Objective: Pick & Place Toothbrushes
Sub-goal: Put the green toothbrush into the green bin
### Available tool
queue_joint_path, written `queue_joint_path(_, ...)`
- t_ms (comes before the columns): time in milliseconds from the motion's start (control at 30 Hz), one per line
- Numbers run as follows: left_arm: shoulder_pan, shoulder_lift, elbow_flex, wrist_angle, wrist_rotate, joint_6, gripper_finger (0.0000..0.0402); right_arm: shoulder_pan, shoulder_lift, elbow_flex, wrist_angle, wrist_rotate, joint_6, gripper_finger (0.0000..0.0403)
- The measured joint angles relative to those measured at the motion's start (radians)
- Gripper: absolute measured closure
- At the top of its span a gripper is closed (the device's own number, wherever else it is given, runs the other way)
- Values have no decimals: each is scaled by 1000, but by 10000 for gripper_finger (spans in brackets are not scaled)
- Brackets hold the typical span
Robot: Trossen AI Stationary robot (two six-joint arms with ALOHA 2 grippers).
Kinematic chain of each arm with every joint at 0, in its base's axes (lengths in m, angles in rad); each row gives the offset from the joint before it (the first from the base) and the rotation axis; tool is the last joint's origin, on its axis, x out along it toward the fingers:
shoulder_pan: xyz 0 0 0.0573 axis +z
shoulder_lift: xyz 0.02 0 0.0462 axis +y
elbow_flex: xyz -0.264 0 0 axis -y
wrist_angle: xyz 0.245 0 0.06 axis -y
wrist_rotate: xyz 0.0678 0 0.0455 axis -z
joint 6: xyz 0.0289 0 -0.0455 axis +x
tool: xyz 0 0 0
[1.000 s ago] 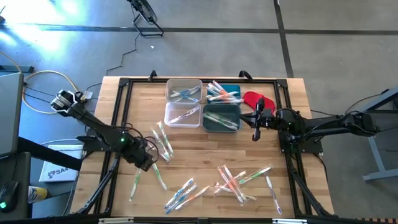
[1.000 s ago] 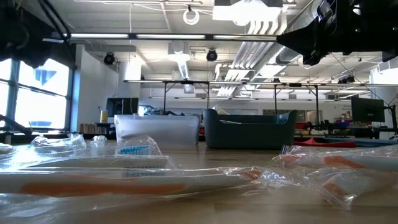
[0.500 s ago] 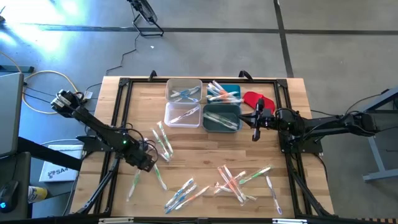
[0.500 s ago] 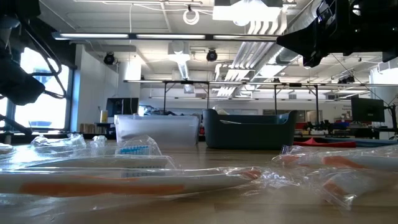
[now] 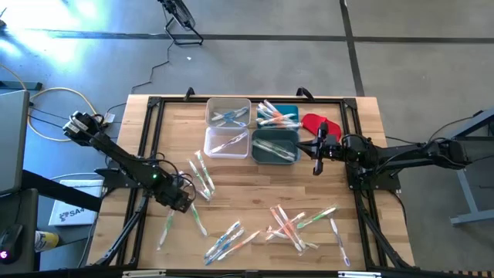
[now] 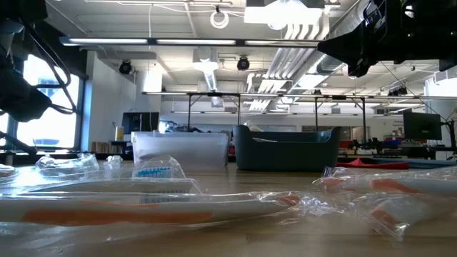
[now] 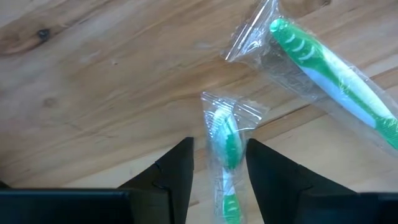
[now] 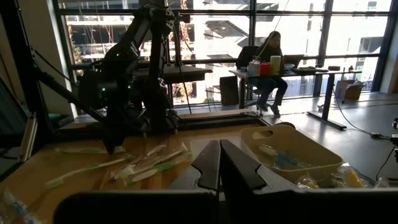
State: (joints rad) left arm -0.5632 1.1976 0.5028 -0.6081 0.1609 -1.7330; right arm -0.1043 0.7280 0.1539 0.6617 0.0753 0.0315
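left gripper [image 7: 217, 165] over wrapped green toothbrush [image 7: 227, 146]
jaws apart, straddling it; right gripper [image 5: 316, 165] closed at three o'clock of bins [image 5: 275, 147].

Bare wood [image 5: 255, 181] lies mid-table between bins [image 5: 252, 131] and scattered toothbrushes [image 5: 289, 224]; both arms flank it.

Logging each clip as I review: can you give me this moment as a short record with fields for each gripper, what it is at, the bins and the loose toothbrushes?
left gripper: low over the wooden table, fingers open either side of a plastic-wrapped green-and-white toothbrush, not closed on it
second wrapped green toothbrush: lying beside it
right gripper: shut, empty, waiting beside the dark teal bins
clear plastic bins: hold a few toothbrushes
loose toothbrushes: scattered over the table's front half
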Motion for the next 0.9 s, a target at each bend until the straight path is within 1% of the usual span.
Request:
queue_joint_path(100,0,0,-1,-1,3,0,281,0,0,0,0,0,0,399)
queue_joint_path(333,0,1,-2,16,12,0,350,0,0,0,-2,0,-1,399)
queue_joint_path(467,0,1,-1,16,15,0,377,0,0,0,-9,0,-2,399)
queue_joint_path(567,0,1,-1,17,37,1,384,0,0,0,-10,0,-2,399)
queue_joint_path(733,0,1,-1,23,68,29,385,0,0,0,-9,0,-2,399)
queue_joint_path(900,0,-37,0,40,124,53,386,0,0,0,-9,0,-2,399)
